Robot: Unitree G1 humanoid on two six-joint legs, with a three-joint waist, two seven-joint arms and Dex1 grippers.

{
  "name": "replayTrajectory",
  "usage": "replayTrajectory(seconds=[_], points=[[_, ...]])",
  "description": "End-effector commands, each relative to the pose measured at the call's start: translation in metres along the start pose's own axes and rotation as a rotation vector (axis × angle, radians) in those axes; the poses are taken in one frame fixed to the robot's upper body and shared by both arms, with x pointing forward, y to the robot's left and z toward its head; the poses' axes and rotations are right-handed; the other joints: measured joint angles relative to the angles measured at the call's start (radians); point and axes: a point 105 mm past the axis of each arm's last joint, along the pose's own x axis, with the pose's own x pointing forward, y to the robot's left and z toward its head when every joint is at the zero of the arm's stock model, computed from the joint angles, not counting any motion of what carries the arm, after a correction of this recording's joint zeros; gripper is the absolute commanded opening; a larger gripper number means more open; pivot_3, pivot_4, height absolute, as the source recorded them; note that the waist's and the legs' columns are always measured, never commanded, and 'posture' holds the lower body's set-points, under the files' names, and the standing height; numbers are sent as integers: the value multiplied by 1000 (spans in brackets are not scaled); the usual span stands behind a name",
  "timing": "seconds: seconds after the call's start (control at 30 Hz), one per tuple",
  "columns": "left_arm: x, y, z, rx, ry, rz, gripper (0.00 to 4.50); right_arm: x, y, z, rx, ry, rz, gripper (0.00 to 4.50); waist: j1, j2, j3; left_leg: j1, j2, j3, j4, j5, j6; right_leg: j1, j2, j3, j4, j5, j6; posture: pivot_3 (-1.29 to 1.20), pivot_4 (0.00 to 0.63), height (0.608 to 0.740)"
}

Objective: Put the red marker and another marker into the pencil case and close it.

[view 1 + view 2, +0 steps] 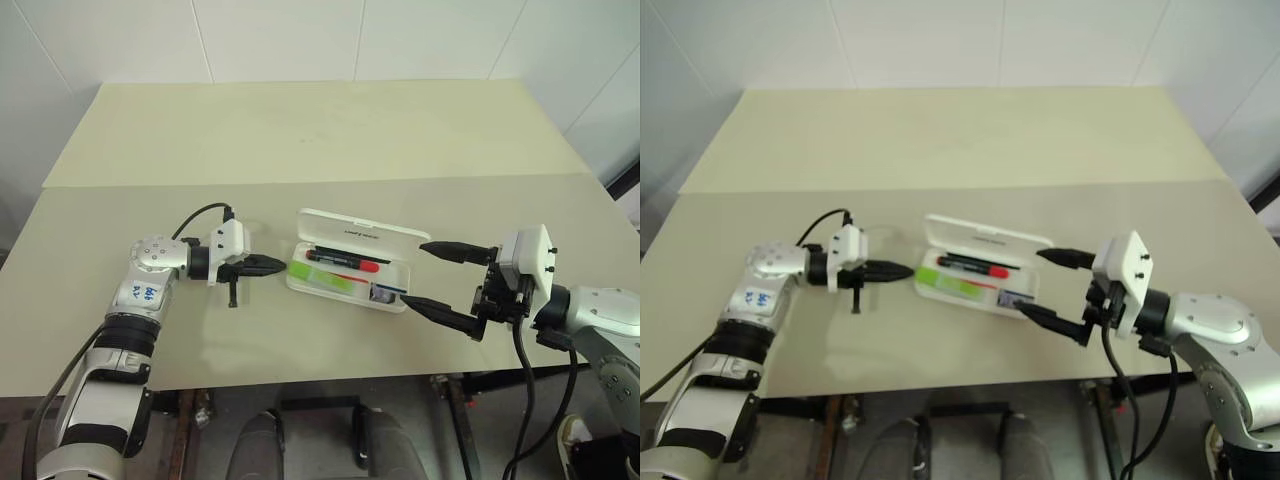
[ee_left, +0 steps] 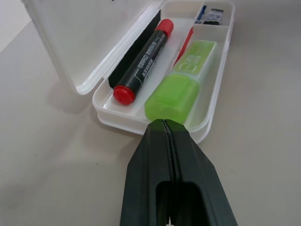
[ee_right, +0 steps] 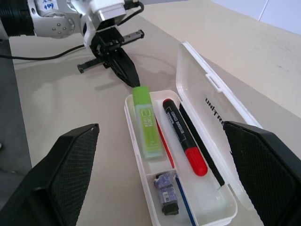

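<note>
1. Left wrist view, item one: the pencil case (image 2: 209, 122), a flat white plastic box lying open on the counter (image 1: 300, 130), hinged lid (image 1: 362, 233) tilted up along its far long side. Likely light, stiff and slick; it may skate if pushed. Best taken at the lid's free edge and pressed down, with the tray steadied.
2. The red marker (image 2: 143, 61): black barrel, red cap, lying inside the case beside the lid hinge.
3. Another marker (image 2: 181, 89): chunky lime-green highlighter, inside the case along its near wall, just beside the red marker.
4. Left claw (image 1: 270, 265): clenched, empty, tip close to the case's left end.
5. Right claw (image 1: 443, 279): released wide, empty, straddling the case's right end without touching.
6. Judgement: both markers stowed; only closing remains.
</note>
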Motion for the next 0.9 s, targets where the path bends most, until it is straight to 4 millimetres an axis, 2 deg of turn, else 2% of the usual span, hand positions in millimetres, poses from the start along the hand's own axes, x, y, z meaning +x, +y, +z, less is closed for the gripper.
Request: replayTrajectory(seconds=[0.03, 0.33, 0.43, 0.5, 0.57, 0.7, 0.8, 0.9], points=[[3, 6, 12, 49, -22, 10, 16, 4, 6, 12, -39, -43, 21, 4500, 0, 0, 0, 0, 0, 0, 0, 0, 0, 0, 0, 0, 0, 0, 0, 0, 150, 740], [7, 2, 18, 59, -54, -14, 16, 9, 7, 12, -30, -55, 21, 4500, 0, 0, 0, 0, 0, 0, 0, 0, 0, 0, 0, 0, 0, 0, 0, 0, 150, 740], [0, 0, 18, 61, -55, -26, 16, 10, 8, 12, -27, -57, 18, 4500, -1, 0, 0, 0, 0, 0, 0, 0, 0, 0, 0, 0, 0, 0, 0, 0, 150, 740], [-13, 0, 13, 58, -26, -13, 16, 9, 7, 11, -25, -55, 16, 4500, -3, 0, 0, 0, 0, 0, 0, 0, 0, 0, 0, 0, 0, 0, 0, 0, 150, 740], [-28, 4, 6, 35, 2, 30, 16, 9, 7, 11, -25, -54, 14, 4500, -6, 0, 0, 0, 0, 0, -1, 0, 0, 0, 0, 0, 0, 0, 0, 0, 150, 740], [-43, 20, 0, -16, 17, 146, 16, 9, 5, 11, -26, -55, 12, 4500, 0, 0, 0, 1, 0, 0, -2, 0, 0, -1, 0, 0, 1, 0, 0, 0, 150, 740], [-43, 35, 1, -33, 8, 241, 16, 8, 4, 12, -30, -55, 13, 4500, 7, 0, 0, 0, 0, 0, -1, 0, 0, 0, 0, 0, 0, 0, 0, 0, 150, 740], [-39, 41, 3, -28, 4, 266, 16, 8, 3, 13, -33, -55, 13, 4500, 19, 0, 0, -1, 0, 0, 0, 0, 0, -1, 0, 0, 0, 0, 0, 0, 150, 740]])
